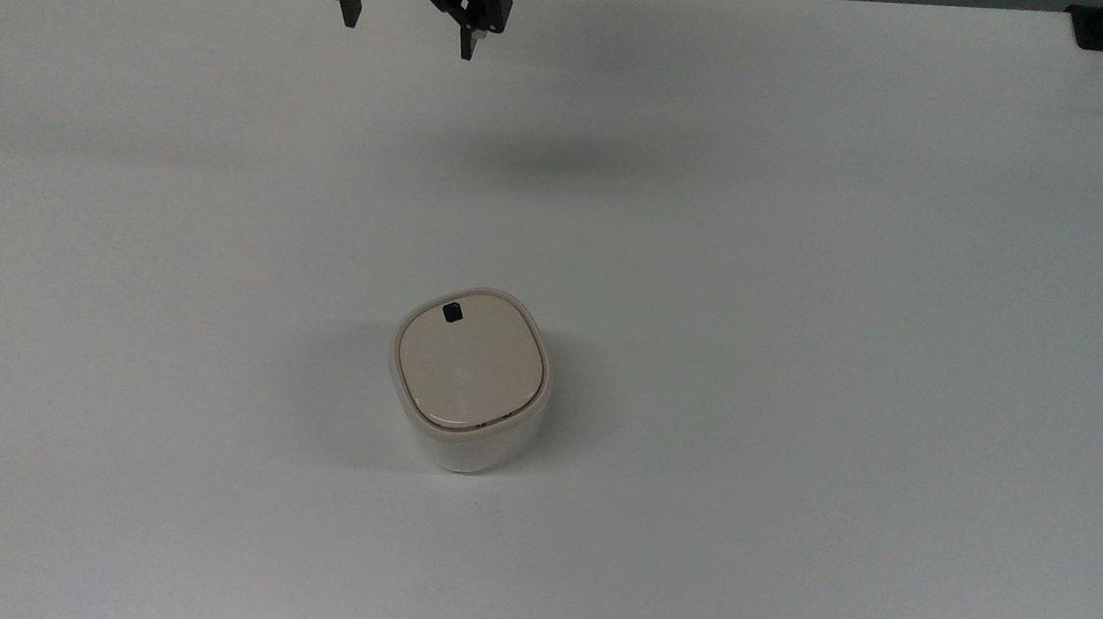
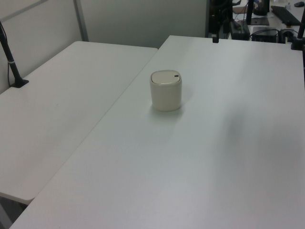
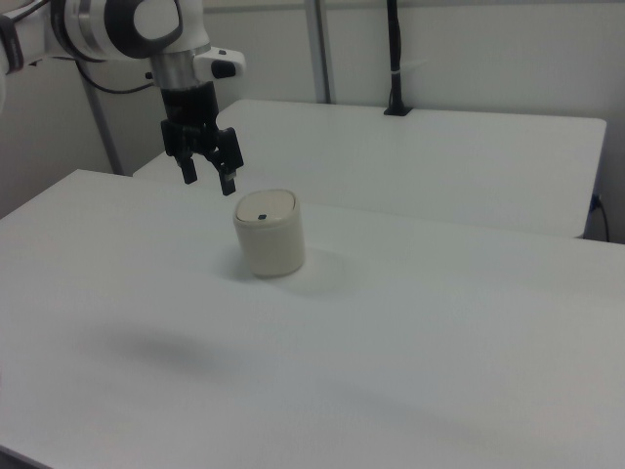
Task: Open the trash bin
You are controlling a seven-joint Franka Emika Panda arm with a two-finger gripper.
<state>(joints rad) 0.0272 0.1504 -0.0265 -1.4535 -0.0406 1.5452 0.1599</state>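
Claw high and spread, bin closed — approach not yet made.

Small cream-white rounded-square plastic trash bin (image 1: 469, 382) standing upright near the middle of the white tabletop (image 1: 810, 271), flat beige lid (image 1: 469, 367) seated flush, small black square button (image 1: 452, 313) at the lid edge toward the top view's top. Black two-finger claw (image 1: 406, 34) held in the air well apart from the bin, fingers spread with nothing between them; in the right view, above and toward the right view's left of the bin (image 3: 270, 233). Likely faults from here: a descent off the button landing on bare lid, leaving the latch unreleased; a slanted or heavy press pushing the light bin sideways or tipping it; a spread finger catching the rim. Count: one bin, one lid, one button, one claw.
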